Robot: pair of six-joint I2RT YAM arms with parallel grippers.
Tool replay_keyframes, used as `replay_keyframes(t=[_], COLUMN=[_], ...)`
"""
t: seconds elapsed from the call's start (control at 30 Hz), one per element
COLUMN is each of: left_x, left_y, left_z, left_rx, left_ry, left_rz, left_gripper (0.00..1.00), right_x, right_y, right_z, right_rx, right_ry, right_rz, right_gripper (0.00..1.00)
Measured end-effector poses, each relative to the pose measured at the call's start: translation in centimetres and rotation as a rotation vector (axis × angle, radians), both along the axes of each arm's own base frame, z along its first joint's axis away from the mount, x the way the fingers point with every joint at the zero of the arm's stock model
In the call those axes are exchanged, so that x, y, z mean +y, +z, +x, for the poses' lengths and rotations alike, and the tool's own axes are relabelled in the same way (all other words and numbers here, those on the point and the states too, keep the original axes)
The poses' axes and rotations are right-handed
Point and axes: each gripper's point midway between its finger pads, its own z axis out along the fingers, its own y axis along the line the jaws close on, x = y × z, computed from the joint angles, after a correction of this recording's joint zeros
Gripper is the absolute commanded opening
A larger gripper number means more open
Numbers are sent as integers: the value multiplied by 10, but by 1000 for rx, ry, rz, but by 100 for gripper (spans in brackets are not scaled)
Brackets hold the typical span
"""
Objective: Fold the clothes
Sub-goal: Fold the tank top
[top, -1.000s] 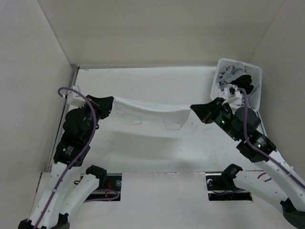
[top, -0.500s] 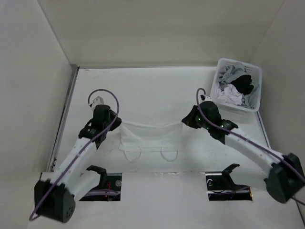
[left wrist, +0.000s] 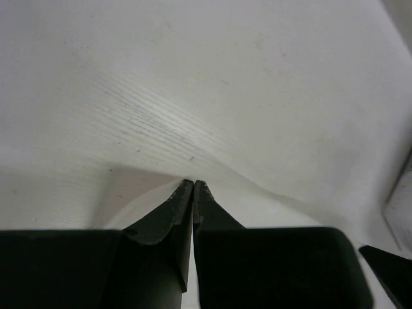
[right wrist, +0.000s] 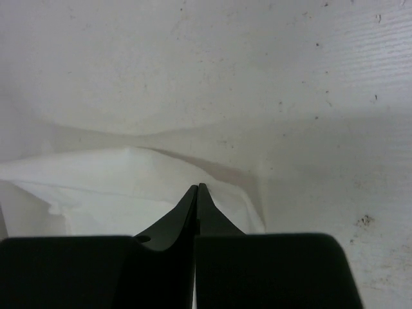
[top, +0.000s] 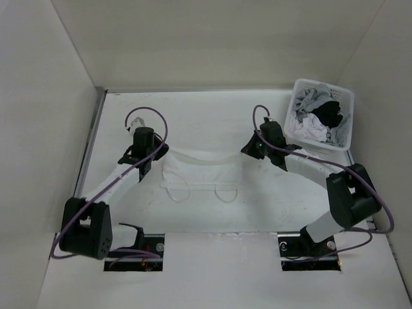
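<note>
The white sleeveless top (top: 205,175) lies spread across the middle of the table, its two strap loops (top: 225,193) toward the near edge. My left gripper (top: 161,154) is shut on its far left corner, and my right gripper (top: 248,150) is shut on its far right corner. In the left wrist view the black jaws (left wrist: 194,183) meet at a raised ridge of white fabric (left wrist: 257,193). Under the closed tips in the right wrist view (right wrist: 197,187) lies the white cloth (right wrist: 116,183). Both arms reach far forward over the table.
A white slotted basket (top: 348,122) stands at the far right corner, heaped with other white, grey and black garments (top: 318,116). Light walls close in the table on the left, back and right. The arm bases sit at the near edge.
Both arms have moved down, carrying the top slightly toward the near edge. It hung taut in the air between the grippers; now it rests on the table.
</note>
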Motion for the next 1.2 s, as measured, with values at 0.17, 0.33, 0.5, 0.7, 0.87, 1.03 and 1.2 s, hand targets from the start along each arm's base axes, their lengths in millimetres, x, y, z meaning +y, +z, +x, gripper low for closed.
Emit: replay_keyframes(t=[0.17, 0.33, 0.5, 0.7, 0.87, 1.03, 1.2], left_x=[5, 17, 37, 45, 55, 66, 70], left_y=[40, 8, -39, -58, -73, -82, -65], left_z=[-29, -68, -92, -99, -94, -89, -79], left_rx=[-146, -104, 27, 79, 122, 141, 66], left_ry=[-1, 7, 57, 84, 124, 180, 206], left_rz=[-47, -59, -51, -69, -79, -101, -120], left_gripper=[4, 5, 5, 5, 8, 27, 43], right_x=[-10, -11, 3, 13, 28, 35, 31], right_y=[8, -11, -28, -28, -29, -56, -56], right_z=[-31, -72, -103, -131, -145, -164, -169], right_rx=[-43, -11, 27, 14, 20, 100, 107], right_ry=[7, 45, 113, 150, 185, 224, 221], right_rz=[23, 17, 0, -6, -7, -56, -67], right_gripper=[1, 3, 3, 4, 7, 23, 60])
